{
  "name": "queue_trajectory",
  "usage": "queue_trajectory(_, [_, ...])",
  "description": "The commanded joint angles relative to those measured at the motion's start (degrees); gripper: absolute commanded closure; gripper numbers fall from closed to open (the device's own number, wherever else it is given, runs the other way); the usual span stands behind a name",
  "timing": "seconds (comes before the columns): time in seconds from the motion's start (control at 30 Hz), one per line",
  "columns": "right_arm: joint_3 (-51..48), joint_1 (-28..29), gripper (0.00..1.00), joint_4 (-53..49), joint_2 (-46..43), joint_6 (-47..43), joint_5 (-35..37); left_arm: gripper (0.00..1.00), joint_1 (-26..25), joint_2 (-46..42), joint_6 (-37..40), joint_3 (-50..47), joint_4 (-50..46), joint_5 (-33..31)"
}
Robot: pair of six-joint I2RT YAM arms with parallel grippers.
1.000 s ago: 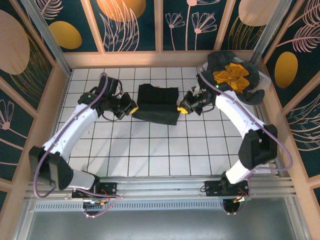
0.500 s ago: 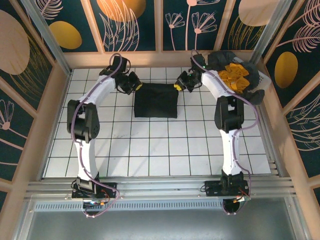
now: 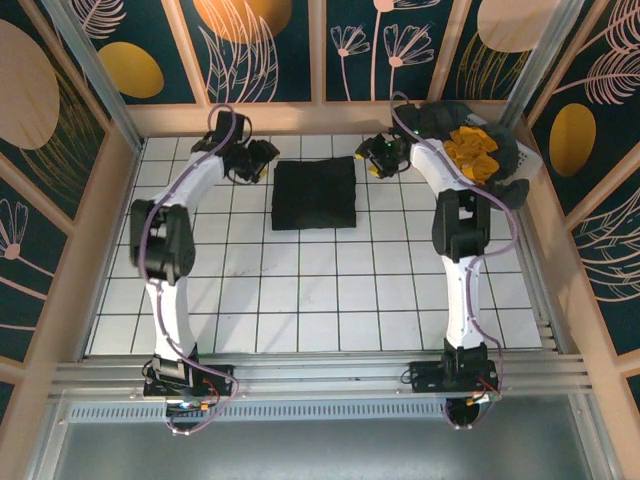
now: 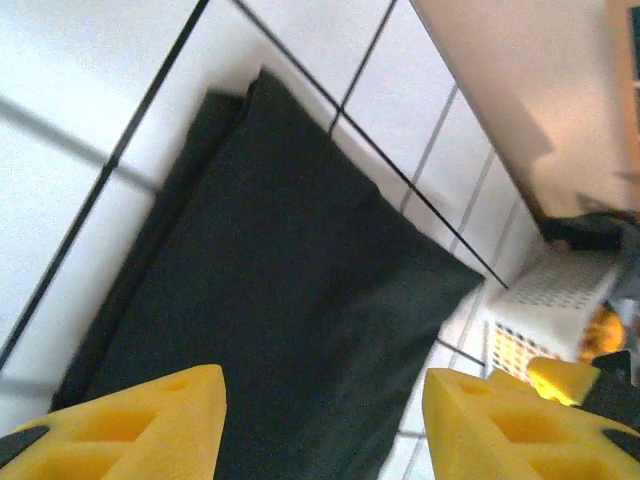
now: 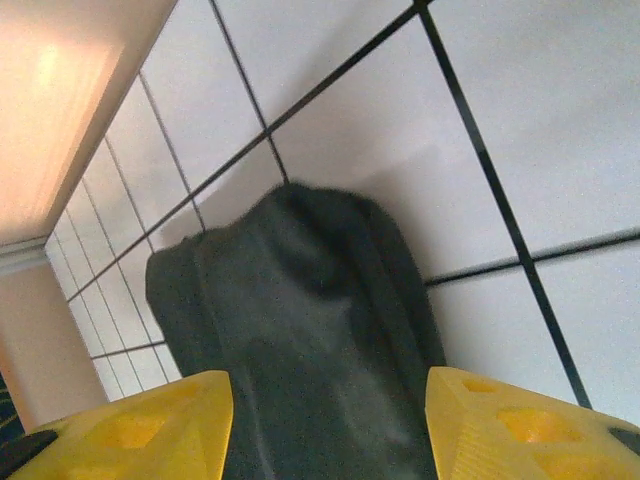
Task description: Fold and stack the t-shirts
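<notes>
1. Both arms (image 3: 165, 250) reached from the near edge out to the far side of the tiled table (image 3: 300, 300).
2. Black shirt (image 3: 315, 193) lay folded in a flat rectangle on the far-centre tiles.
3. L gripper (image 4: 318, 425) hung beside the shirt's far-left corner, yellow fingers (image 4: 150, 420) spread, holding nothing.
4. R gripper (image 5: 330, 425) hung beside the far-right corner, also spread and empty, w/ the shirt's edge below the gap.
5. Far-right corner: white basket (image 3: 530, 155) w/ yellow shirt (image 3: 470, 148) bunched on a grey shirt (image 3: 440, 122).
</notes>
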Motion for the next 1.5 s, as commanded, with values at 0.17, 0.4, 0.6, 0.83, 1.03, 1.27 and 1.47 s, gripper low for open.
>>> queue_trajectory(0.17, [-45.50, 3.08, 0.42, 32.45, -39.75, 2.13, 2.02, 0.38, -13.05, -17.20, -24.22, -29.81, 24.42, 2.39])
queue_trajectory(0.4, [-61.84, 3.15, 0.39, 37.33, -51.73, 7.41, 0.10, 0.33, -17.66, -11.53, -41.09, -36.04, 41.84, 1.22])
queue_trajectory(0.6, [-60.32, 1.26, 0.40, 33.68, -51.65, 5.10, -0.44, 0.34, -19.00, -5.98, -44.10, -31.50, 36.37, 0.36])
queue_trajectory(0.83, [-60.15, -0.82, 0.40, 32.30, -52.26, 4.97, -0.43, 0.36, -19.08, -0.51, -47.02, -28.37, 32.39, 0.90])
queue_trajectory(1.03, [-61.40, -1.89, 0.40, 32.09, -53.00, 5.48, -0.52, 0.52, -19.13, 3.71, -47.90, -23.92, 30.48, -2.28])
queue_trajectory(1.27, [-61.79, -2.62, 0.41, 32.46, -52.96, 7.08, -1.04, 0.86, -18.73, 6.24, -51.85, -23.21, 30.82, -6.64])
queue_trajectory(1.47, [-60.38, -3.29, 0.41, 31.34, -52.78, 6.68, -0.92, 1.00, -15.22, 4.30, -49.83, -24.80, 30.12, -8.88])
